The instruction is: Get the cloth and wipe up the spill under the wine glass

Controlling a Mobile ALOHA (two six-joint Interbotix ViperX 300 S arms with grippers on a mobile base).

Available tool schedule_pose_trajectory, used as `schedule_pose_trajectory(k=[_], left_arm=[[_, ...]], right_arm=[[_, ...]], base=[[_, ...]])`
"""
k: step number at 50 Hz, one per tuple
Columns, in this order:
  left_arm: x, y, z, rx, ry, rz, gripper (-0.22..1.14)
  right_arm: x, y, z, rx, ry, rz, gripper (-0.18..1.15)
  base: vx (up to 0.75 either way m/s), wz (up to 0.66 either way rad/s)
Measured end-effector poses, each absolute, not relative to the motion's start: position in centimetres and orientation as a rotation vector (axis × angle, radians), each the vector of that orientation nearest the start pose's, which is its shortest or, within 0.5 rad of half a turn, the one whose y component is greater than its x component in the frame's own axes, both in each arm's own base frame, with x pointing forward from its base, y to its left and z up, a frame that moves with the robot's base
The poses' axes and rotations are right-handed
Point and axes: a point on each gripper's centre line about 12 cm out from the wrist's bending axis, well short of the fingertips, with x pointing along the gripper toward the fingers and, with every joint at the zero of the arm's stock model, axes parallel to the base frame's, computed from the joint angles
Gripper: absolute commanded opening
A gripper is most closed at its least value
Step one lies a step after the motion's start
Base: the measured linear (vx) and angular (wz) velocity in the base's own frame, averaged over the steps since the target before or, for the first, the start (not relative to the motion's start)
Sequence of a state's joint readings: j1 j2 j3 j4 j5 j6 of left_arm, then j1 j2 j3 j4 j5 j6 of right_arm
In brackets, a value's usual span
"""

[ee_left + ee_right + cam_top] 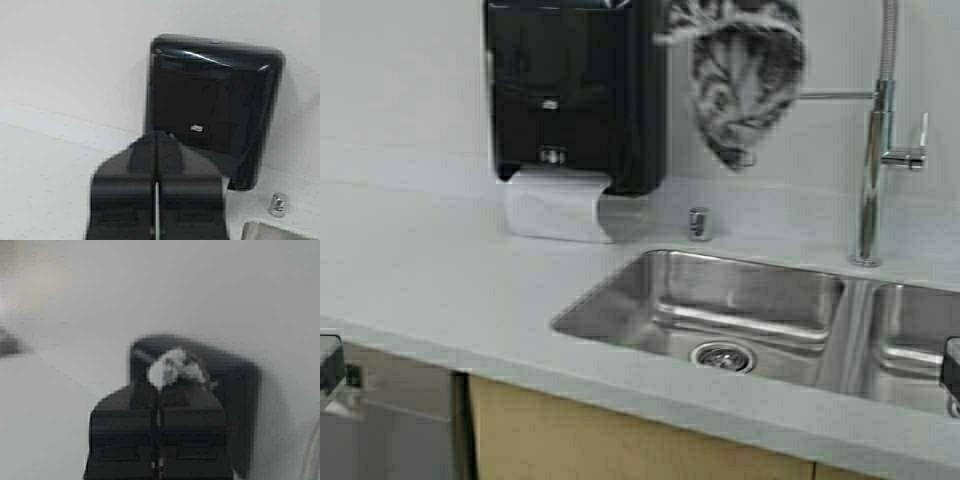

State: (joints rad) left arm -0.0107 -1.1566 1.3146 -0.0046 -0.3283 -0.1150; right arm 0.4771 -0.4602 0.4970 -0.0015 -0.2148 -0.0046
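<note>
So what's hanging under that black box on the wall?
A white sheet of paper towel hangs from the black dispenser, down to the countertop. The roll inside is hidden by the casing.

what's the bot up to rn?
A cloth is held. The cloth hangs from the right gripper above the sink, right of the black towel dispenser. The left gripper and right gripper are both shut, the left one empty, both high above the counter. No wine glass in view.
</note>
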Motion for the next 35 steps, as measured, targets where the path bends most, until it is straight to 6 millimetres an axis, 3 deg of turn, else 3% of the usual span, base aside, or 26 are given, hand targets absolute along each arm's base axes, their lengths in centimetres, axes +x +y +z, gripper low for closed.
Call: schedule_pose_trajectory(k=[35], left_arm=[[15.9, -0.2, 27.7, -0.129, -0.174, -0.022, 0.02]], right_arm=[[28.0, 15.6, 32.4, -0.018, 0.082, 0.508, 0.06]], base=[[-0.15, 0.34]])
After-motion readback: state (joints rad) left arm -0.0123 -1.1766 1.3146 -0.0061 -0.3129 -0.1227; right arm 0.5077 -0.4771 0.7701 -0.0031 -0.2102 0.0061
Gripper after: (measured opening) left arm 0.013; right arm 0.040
